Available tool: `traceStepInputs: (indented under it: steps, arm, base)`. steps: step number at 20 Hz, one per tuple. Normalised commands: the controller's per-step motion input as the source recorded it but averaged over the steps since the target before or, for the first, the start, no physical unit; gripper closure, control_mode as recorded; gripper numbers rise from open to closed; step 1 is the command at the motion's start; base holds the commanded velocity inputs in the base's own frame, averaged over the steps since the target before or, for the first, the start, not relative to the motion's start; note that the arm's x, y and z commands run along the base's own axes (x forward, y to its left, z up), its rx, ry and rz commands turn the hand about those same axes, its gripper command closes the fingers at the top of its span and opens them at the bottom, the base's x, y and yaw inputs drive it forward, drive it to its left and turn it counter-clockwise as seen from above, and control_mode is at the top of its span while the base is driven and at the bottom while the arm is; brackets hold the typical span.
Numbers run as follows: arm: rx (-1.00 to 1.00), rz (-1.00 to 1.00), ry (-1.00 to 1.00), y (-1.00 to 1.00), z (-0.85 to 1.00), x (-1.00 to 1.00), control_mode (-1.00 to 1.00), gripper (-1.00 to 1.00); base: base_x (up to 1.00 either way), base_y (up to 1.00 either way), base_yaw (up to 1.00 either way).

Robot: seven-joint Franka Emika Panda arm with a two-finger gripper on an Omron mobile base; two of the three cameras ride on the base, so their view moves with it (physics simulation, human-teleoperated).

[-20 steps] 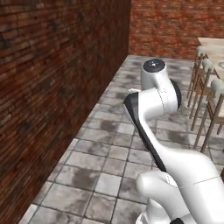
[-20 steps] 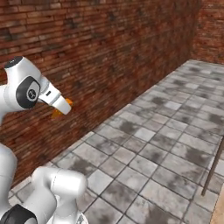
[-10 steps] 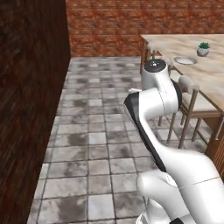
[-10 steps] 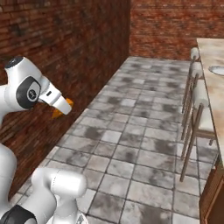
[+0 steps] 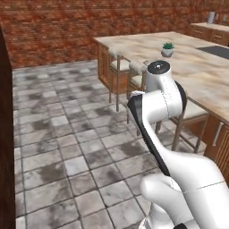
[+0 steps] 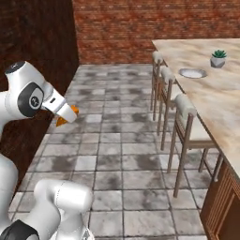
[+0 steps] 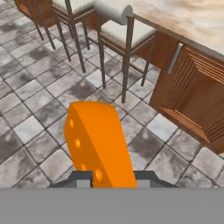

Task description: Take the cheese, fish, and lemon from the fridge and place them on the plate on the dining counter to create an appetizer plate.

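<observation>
While the claw [image 7: 113, 177] was squeezed shut on the orange cheese [image 7: 98, 146] at the bottom middle of the hand view, carried for the plate [image 6: 192, 73], that plate waited on the worktop [image 6: 220, 101], upper right.

The cheese [image 7: 98, 144] is bright orange with small round holes. The dining counter [image 6: 213, 89] has a beige marbled top, the floor [image 5: 67, 129] mottled grey tiles, the wall [image 5: 67, 31] red-brown brick.
</observation>
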Motion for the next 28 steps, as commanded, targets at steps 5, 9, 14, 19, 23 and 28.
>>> traceStepInputs:
  steps: [5, 9, 14, 19, 23, 28]
  arm:
    - [0.0, 0.0, 0.0, 0.0, 0.0, 0.0, 1.0, 1.0]
    - [0.0, 0.0, 0.0, 0.0, 0.0, 0.0, 1.0, 1.0]
    - [0.0, 0.0, 0.0, 0.0, 0.0, 0.0, 1.0, 1.0]
    - [0.0, 0.0, 0.0, 0.0, 0.0, 0.0, 1.0, 1.0]
    - [0.0, 0.0, 0.0, 0.0, 0.0, 0.0, 1.0, 1.0]
    - [0.0, 0.0, 0.0, 0.0, 0.0, 0.0, 1.0, 1.0]
  base:
    - [0.94, 0.65, -0.52]
    - [0.95, 0.72, -0.5]
    - [0.97, 0.77, -0.48]
    - [1.0, 0.79, -0.47]
    - [0.97, 0.78, -0.47]
    - [0.94, 0.74, -0.46]
